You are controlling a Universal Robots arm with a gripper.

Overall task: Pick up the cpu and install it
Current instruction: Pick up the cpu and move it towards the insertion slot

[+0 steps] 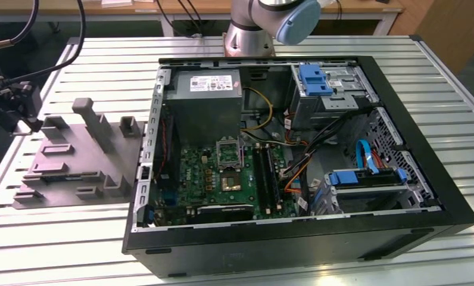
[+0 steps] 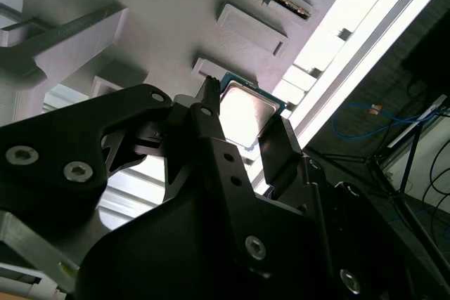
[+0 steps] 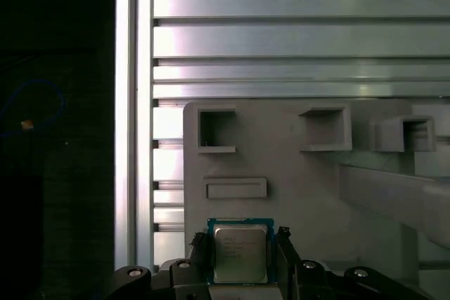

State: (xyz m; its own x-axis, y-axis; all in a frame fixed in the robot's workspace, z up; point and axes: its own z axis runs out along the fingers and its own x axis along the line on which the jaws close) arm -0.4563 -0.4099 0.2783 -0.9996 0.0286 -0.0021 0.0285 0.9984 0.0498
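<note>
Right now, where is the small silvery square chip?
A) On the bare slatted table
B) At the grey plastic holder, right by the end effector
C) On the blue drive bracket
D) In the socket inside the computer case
B: in the first wrist view the cpu shows against the grey holder, right at the tip of the end effector.

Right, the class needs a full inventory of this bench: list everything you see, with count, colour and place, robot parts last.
cpu: one, silvery, at the grey fixture
fixture: one, grey, exterior view's left of the case
computer case: one, black, open, mid-table
motherboard: one, green, inside the case
drive brackets: two, blue, inside the case
table: one, silvery, slatted, under everything
gripper: one, black, at the cpu
arm: one, grey and blue, beyond the case
</note>
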